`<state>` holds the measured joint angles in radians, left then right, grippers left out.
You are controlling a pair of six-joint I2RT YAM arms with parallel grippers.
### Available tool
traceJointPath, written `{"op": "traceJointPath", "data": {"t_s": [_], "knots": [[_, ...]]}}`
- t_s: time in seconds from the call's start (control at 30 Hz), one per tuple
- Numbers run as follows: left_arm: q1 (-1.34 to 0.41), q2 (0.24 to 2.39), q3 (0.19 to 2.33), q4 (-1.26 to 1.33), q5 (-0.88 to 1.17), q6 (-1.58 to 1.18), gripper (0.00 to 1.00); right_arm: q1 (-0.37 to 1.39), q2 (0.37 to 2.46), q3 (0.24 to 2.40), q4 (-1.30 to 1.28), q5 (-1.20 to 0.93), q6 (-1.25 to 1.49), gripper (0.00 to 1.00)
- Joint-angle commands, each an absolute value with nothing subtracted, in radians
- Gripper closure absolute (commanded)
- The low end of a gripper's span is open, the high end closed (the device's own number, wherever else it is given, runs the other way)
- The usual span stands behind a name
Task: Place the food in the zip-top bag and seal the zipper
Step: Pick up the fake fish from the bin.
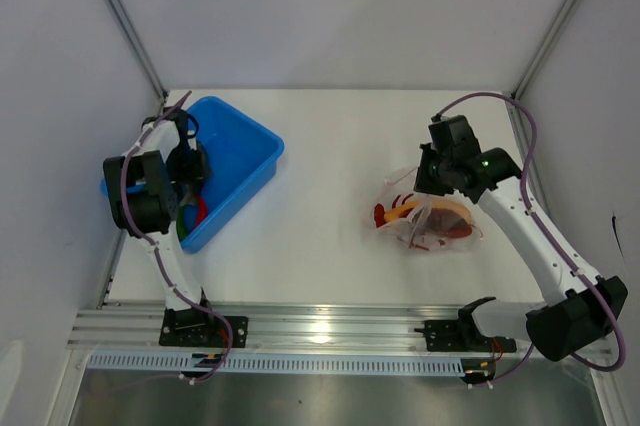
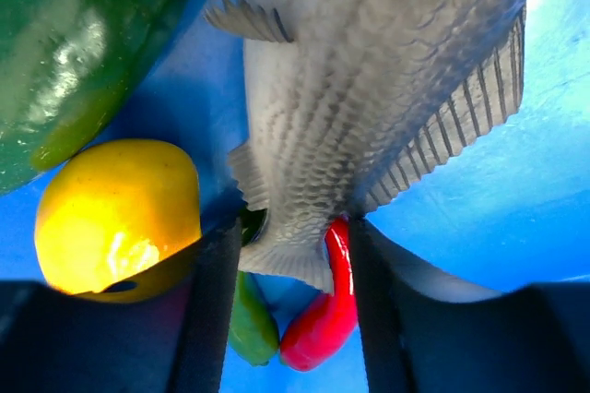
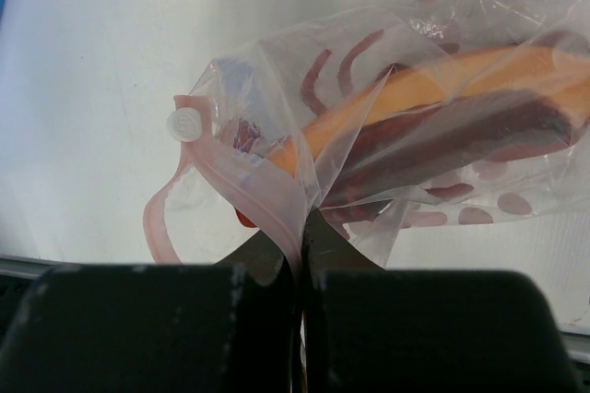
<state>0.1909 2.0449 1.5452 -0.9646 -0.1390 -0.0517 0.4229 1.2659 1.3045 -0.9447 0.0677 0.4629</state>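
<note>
Zip-top bag (image 1: 432,218) sits toward the right edge of the table (image 1: 320,146) with orange and red food inside. The right gripper (image 3: 302,244) is clamped tight on its mouth, the pink zipper (image 3: 230,172) curling off to one side. At the left edge, the left gripper (image 2: 288,264) is down in the blue bin (image 1: 245,146), fingers straddling the tail of the grey fish (image 2: 369,70) beside a red chilli (image 2: 323,324), gripping or not, can't tell.
</note>
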Motion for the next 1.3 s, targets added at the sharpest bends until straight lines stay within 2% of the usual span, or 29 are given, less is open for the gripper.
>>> {"op": "traceJointPath", "data": {"t_s": [0.0, 0.07, 0.1, 0.2, 0.23, 0.53, 0.93, 1.13, 1.27], "knots": [[0.218, 2.062, 1.597, -0.983, -0.088, -0.038, 0.51, 0.419, 1.23, 1.342, -0.93, 0.074, 0.472, 1.0], [0.225, 2.071, 1.606, -0.991, -0.071, -0.04, 0.6, 0.419, 1.229, 1.347, -0.931, 0.072, 0.472, 1.0], [0.227, 2.074, 1.617, -0.999, -0.069, -0.041, 0.73, 0.42, 1.229, 1.35, -0.931, 0.074, 0.469, 1.0], [0.227, 2.074, 1.614, -0.999, -0.064, -0.057, 0.97, 0.419, 1.233, 1.358, -0.931, 0.072, 0.465, 1.0], [0.229, 2.069, 1.609, -0.994, -0.063, -0.06, 0.99, 0.42, 1.235, 1.359, -0.933, 0.072, 0.466, 1.0], [0.225, 1.902, 1.497, -0.95, -0.008, -0.12, 1.0, 0.419, 1.224, 1.356, -0.933, 0.078, 0.472, 1.0], [0.178, 1.605, 1.532, -1.014, 0.126, -0.195, 0.99, 0.419, 1.23, 1.374, -0.939, 0.092, 0.469, 1.0], [0.039, 1.471, 1.493, -1.048, 0.201, -0.23, 0.99, 0.419, 1.238, 1.376, -0.94, 0.132, 0.446, 1.0], [-0.165, 1.408, 1.454, -1.034, 0.241, -0.273, 1.0, 0.419, 1.25, 1.377, -0.94, 0.17, 0.413, 1.0]]}}
